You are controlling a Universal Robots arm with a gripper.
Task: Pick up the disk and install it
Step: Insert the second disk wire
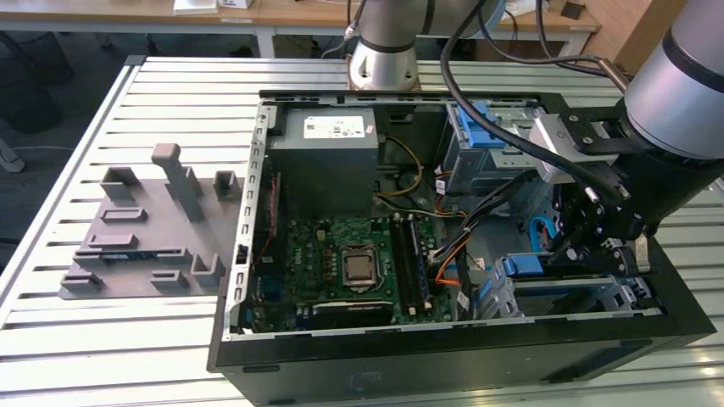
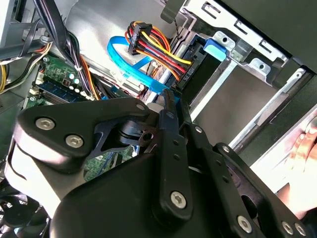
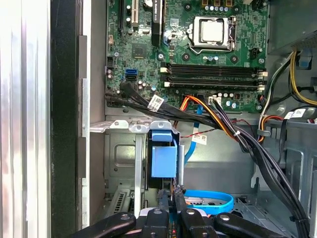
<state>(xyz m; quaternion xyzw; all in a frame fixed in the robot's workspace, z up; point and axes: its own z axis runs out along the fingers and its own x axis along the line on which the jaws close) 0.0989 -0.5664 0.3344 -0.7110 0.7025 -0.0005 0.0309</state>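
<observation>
Open computer case (image 1: 453,356), fingers (image 3: 174,201) closed, seemingly on disk (image 3: 163,161).

motherboard (image 1: 351,263): green, silver socket at its middle
disk (image 3: 163,161): blue plastic end showing
flat data cable (image 3: 210,201): light blue
wire bundle (image 2: 156,47): red, yellow, orange, black
tool (image 3: 172,218): black
desk (image 1: 169,85): pale grey, slatted
moulded tray (image 1: 147,229): grey
</observation>
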